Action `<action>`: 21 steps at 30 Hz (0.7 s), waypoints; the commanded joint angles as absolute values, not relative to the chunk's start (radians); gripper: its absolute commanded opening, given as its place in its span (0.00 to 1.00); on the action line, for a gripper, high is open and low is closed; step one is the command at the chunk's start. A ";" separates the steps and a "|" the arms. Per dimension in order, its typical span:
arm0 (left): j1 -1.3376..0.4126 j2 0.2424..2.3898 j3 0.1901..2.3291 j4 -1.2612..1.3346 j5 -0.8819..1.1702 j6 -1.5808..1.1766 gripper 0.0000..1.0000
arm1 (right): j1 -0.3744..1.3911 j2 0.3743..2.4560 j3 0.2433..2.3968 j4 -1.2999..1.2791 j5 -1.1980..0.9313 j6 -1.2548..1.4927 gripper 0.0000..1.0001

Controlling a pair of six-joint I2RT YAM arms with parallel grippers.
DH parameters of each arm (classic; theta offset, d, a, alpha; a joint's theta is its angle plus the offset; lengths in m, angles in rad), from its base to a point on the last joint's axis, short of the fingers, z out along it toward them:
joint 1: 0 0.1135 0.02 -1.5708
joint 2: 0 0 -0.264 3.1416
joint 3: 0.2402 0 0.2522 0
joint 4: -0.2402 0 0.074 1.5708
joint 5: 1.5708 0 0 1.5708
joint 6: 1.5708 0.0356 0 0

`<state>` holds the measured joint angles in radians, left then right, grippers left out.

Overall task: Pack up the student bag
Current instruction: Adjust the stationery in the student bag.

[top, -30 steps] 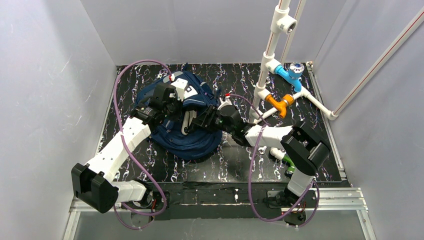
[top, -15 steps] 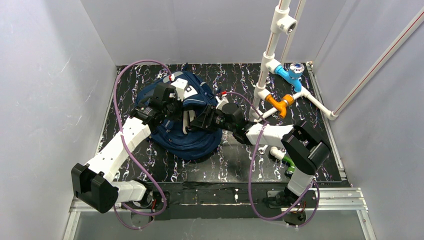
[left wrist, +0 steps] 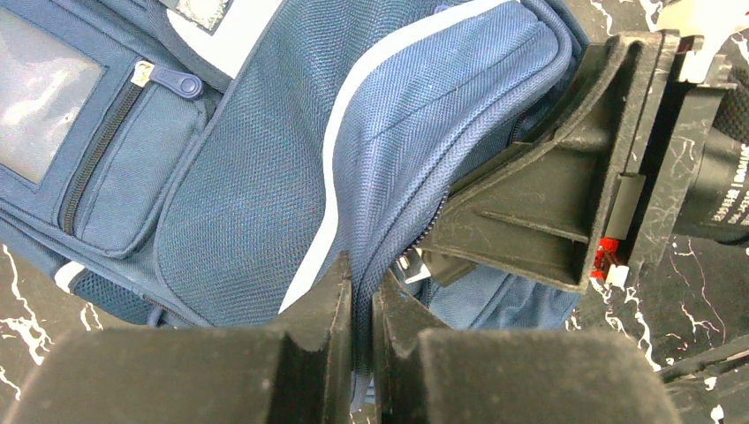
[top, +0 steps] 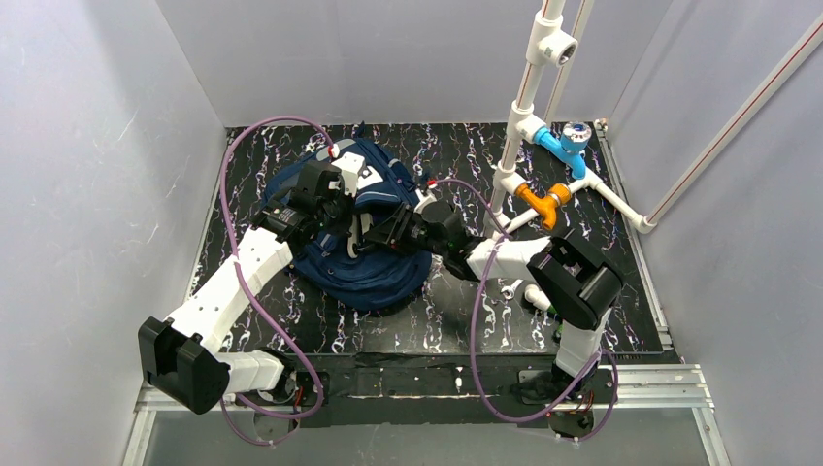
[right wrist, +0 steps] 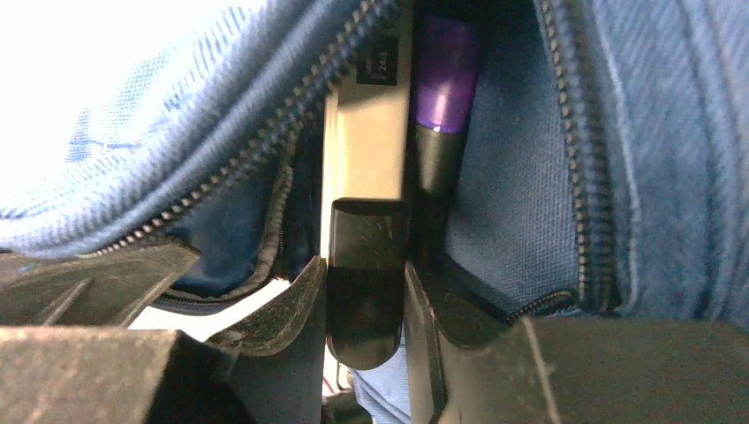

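Note:
The student bag (top: 374, 277), navy with pale stripes, lies at the table's middle left. My left gripper (top: 340, 206) is on its top; in the left wrist view this gripper (left wrist: 362, 305) is shut on a fold of the bag (left wrist: 247, 177) beside the open zipper. My right gripper (top: 377, 236) reaches into the opening from the right. The right wrist view puts that gripper (right wrist: 362, 269) inside the bag (right wrist: 512, 177), shut on the black end of a flat grey item (right wrist: 366, 115). A purple-and-black marker (right wrist: 444, 79) lies right beside that item.
A white pipe frame (top: 519, 107) rises at the back right, carrying a blue fitting (top: 566, 144) and an orange fitting (top: 545, 202). A green piece (top: 563, 316) lies by the right arm's base. Grey walls enclose the black marbled table (top: 456, 311).
My right gripper has pushed left, deeper into the bag's opening, and its jaws have narrowed onto the grey item. The left gripper has held still on the fabric.

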<state>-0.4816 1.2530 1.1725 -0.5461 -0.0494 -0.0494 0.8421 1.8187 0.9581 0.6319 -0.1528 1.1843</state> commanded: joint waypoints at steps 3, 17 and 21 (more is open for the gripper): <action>-0.488 1.192 1.214 -0.473 0.000 -0.075 0.00 | 0.868 1.753 0.871 0.869 0.134 1.439 0.01; -0.490 1.234 1.221 -0.404 0.115 -0.132 0.00 | 0.882 1.751 0.888 0.919 0.286 1.519 0.05; -0.490 1.232 1.209 -0.404 0.152 -0.116 0.00 | 0.899 1.856 1.065 0.874 0.203 1.544 0.16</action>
<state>-0.4808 1.2686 1.1725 -0.4923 0.0353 -0.0990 0.8925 1.7981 0.8810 0.8074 0.2394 1.5097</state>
